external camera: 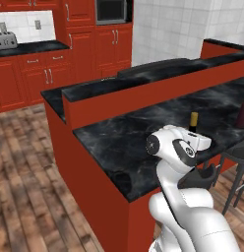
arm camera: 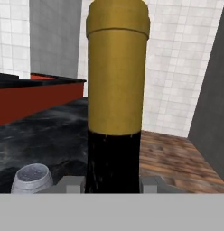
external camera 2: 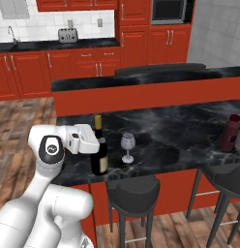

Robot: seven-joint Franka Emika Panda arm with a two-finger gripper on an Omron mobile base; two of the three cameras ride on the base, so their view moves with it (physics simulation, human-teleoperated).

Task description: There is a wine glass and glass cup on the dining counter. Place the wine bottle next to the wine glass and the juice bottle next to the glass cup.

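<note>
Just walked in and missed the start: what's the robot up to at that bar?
The gripper is shut on the wine bottle, holding it at the neck, upright at the dining counter, just left of the wine glass. The juice bottle stands untouched farther right along the counter.

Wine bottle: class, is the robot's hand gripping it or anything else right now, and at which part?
Yes. The hand is shut on the wine bottle, gripping its neck just below the gold top, while it stands on the dining counter beside the wine glass.

Black wine bottle (external camera 2: 99,155) with gold top; maroon juice bottle (external camera 2: 230,133).
</note>
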